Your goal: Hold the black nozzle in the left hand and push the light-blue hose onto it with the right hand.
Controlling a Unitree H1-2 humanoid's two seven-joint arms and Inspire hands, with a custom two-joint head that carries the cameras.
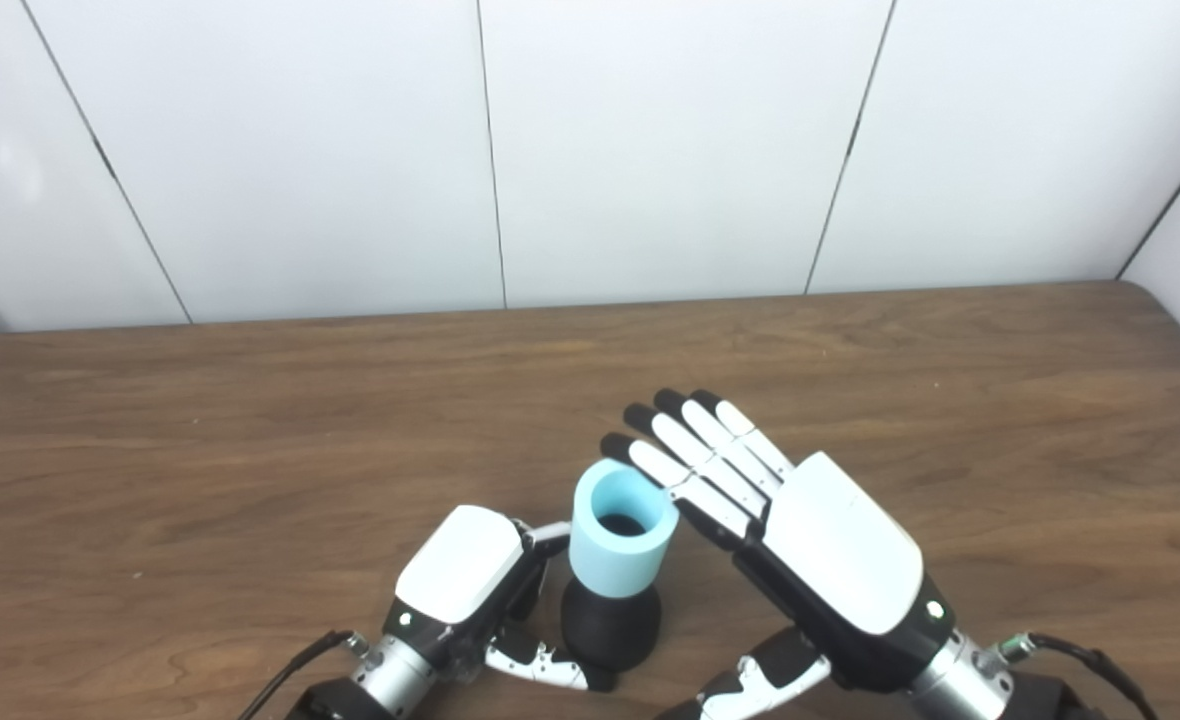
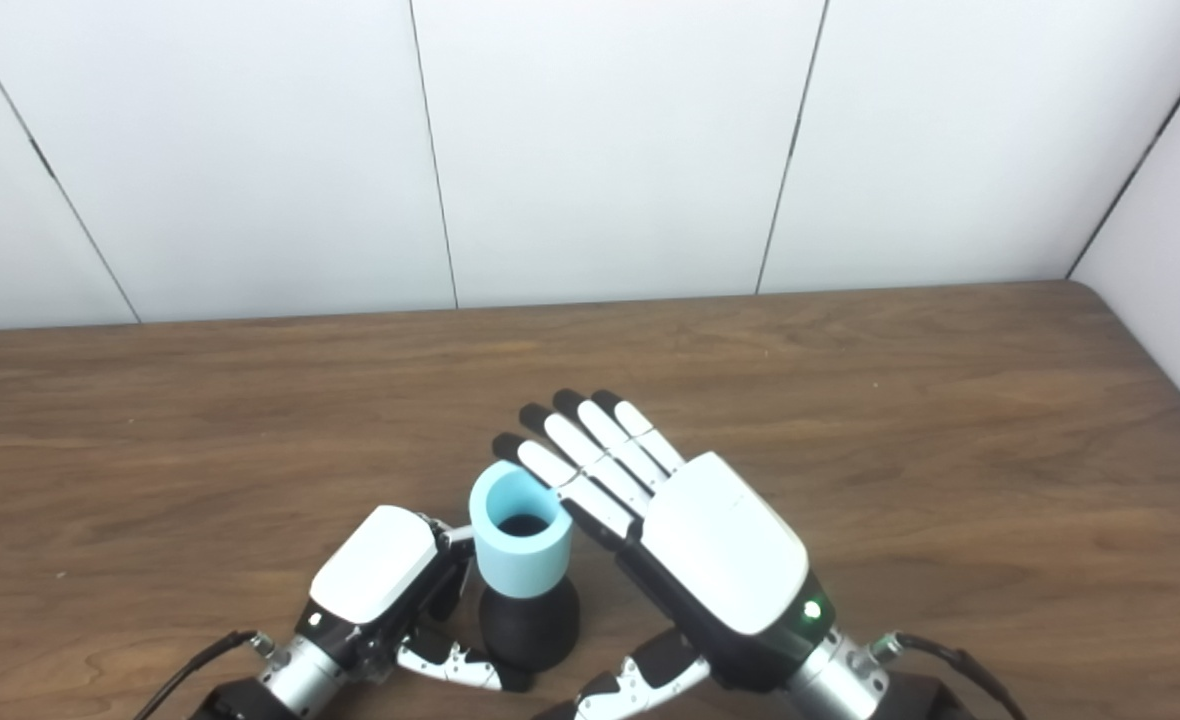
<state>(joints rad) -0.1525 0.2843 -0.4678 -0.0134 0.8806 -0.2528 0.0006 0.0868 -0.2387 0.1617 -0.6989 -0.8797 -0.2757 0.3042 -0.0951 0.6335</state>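
Wooden table (image 1: 250,420): one nozzle (image 1: 610,625), one hose (image 1: 618,540).

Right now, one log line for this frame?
light-blue hose: seated on black nozzle | left hand: shut on black nozzle | right hand: open, fingers beside hose rim

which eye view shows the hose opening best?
Left eye view, narrowly: the light-blue hose sits larger there, and its open top shows the dark bore over the black nozzle. The right eye view shows the same hose, slightly smaller, with the right hand beside its rim.
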